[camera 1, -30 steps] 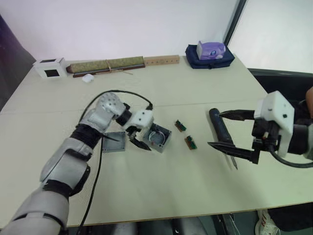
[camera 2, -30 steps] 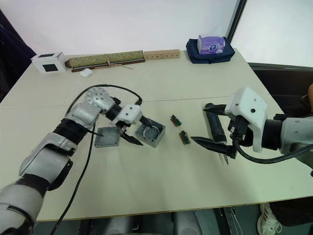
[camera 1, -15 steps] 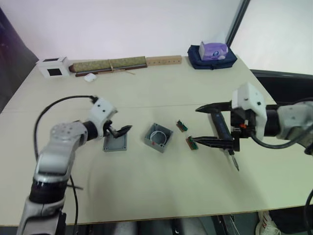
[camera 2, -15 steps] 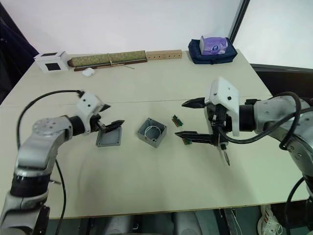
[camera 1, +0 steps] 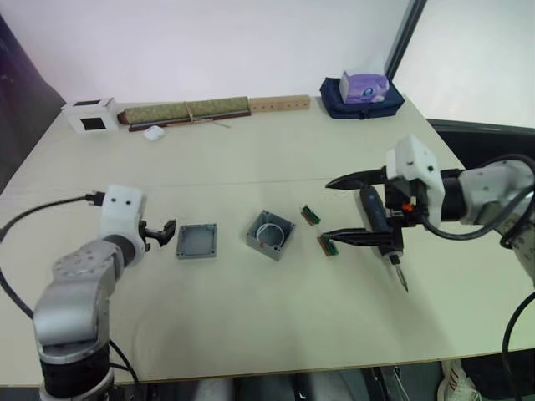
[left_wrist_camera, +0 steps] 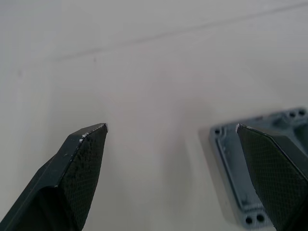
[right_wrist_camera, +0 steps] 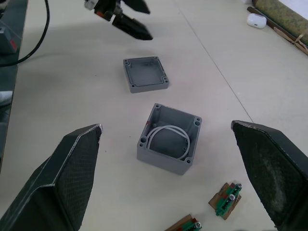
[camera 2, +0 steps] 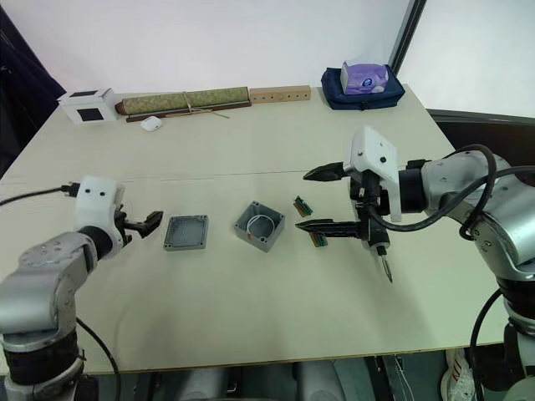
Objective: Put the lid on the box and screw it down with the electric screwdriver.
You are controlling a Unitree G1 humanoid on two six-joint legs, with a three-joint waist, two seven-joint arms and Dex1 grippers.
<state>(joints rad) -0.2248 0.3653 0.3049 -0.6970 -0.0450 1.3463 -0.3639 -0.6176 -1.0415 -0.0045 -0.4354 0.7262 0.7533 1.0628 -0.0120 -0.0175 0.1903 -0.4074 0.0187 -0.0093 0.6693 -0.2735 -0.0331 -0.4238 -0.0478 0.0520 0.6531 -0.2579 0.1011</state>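
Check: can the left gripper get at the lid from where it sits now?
Probably yes. The left gripper is open and sits just beside the lid, which lies flat on the table apart from the box. Nothing lies between them, though the lid's low profile may make it awkward to grip.

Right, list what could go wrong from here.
1. The lid lies flat on the table, hollow side up, beside the open left gripper; a flat lid may slide rather than lift.
2. The open right gripper hangs over the electric screwdriver, with two small green boards close by that could get knocked.
3. A white wire loop inside the box might get pinched.
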